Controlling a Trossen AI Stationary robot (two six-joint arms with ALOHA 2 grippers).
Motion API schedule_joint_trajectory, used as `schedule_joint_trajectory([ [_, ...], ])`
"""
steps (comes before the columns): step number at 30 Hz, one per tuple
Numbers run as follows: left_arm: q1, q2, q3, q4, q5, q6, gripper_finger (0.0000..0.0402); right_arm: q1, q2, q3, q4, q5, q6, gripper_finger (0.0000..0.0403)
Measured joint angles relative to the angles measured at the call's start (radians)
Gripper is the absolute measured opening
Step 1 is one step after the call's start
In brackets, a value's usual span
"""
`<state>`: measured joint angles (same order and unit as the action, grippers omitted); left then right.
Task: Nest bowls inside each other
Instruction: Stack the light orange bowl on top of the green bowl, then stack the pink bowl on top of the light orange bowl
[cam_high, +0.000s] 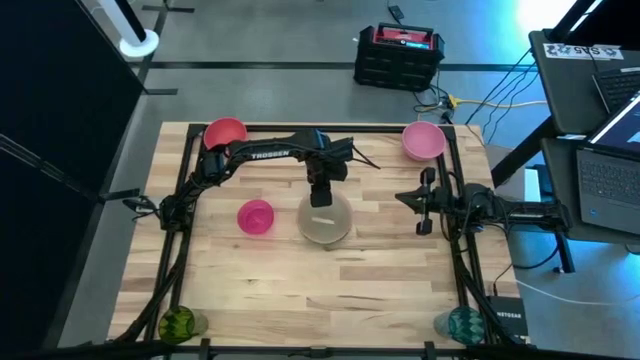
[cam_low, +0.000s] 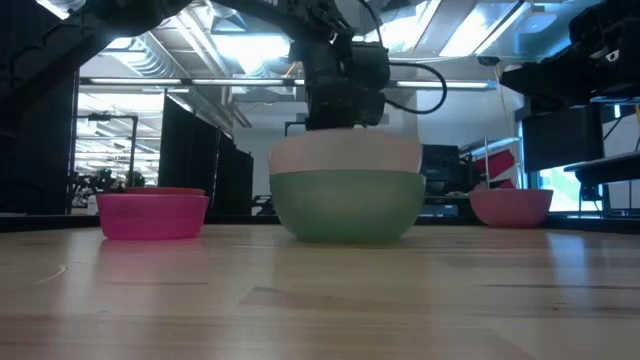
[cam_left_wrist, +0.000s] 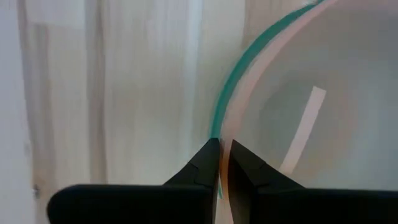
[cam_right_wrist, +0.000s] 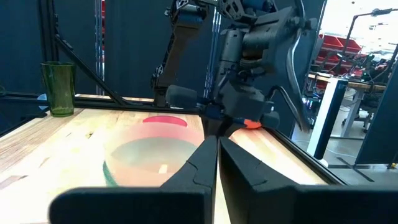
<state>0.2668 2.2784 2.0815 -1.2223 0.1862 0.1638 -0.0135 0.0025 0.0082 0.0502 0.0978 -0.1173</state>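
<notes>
A pale peach bowl (cam_low: 345, 155) sits nested in a green bowl (cam_low: 347, 208) at the table's middle (cam_high: 326, 224). My left gripper (cam_left_wrist: 221, 155) comes down on the far part of their rim and is shut on it. A magenta bowl (cam_high: 256, 216) stands on its base to the left of them. A coral-pink bowl (cam_high: 225, 132) stands at the far left and a lilac-pink bowl (cam_high: 424, 140) at the far right. My right gripper (cam_right_wrist: 217, 155) waits shut at the table's right side (cam_high: 408, 198), with nothing in it. My left gripper pinches the peach bowl's rim (cam_left_wrist: 225, 138) between its two fingers, one finger inside the bowl and one outside. The green bowl's rim (cam_left_wrist: 216, 127) runs right against the outer fingertip. The fingers point steeply down from above. The nested bowls stand upright on the table.
A patterned green cup (cam_high: 180, 323) stands at the near left corner and a teal cup (cam_high: 462, 322) at the near right corner. A dark frame rail (cam_high: 180, 210) runs along the table's sides. Bare wood (cam_high: 330, 290) lies in front of the bowls.
</notes>
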Motion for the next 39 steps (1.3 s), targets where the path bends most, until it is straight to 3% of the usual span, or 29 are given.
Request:
schedule_joint_trajectory([
  [8,-0.013,0.0,0.0,0.0,0.004,-0.037,0.0096,0.0,0.0,0.0,0.0,-0.013,0.019,0.0001],
  [11,-0.012,-0.003,0.016,-0.013,0.001,-0.034,0.0114,-0.003,0.014,0.016,-0.008,-0.03,0.109,0.0001],
  [26,0.034,-0.261,0.211,-0.287,-0.216,-0.069,0.0121,-0.103,0.47,0.532,-0.546,0.312,0.291,0.0001],
  [29,0.053,-0.352,0.215,-0.27,-0.286,-0.023,0.0121,-0.199,0.691,0.724,-0.701,0.317,0.3,0.0001],
  [33,0.094,-0.475,0.215,-0.257,-0.311,0.014,0.0121,-0.37,1.001,0.992,-0.957,0.226,0.302,0.0025],
  [36,0.132,-0.554,0.215,-0.261,-0.313,0.034,0.0121,-0.497,1.209,1.168,-1.151,0.214,0.287,0.0082],
  [39,0.168,-0.62,0.215,-0.252,-0.313,0.076,0.0121,-0.594,1.387,1.293,-1.235,0.213,0.24,0.0154],
])
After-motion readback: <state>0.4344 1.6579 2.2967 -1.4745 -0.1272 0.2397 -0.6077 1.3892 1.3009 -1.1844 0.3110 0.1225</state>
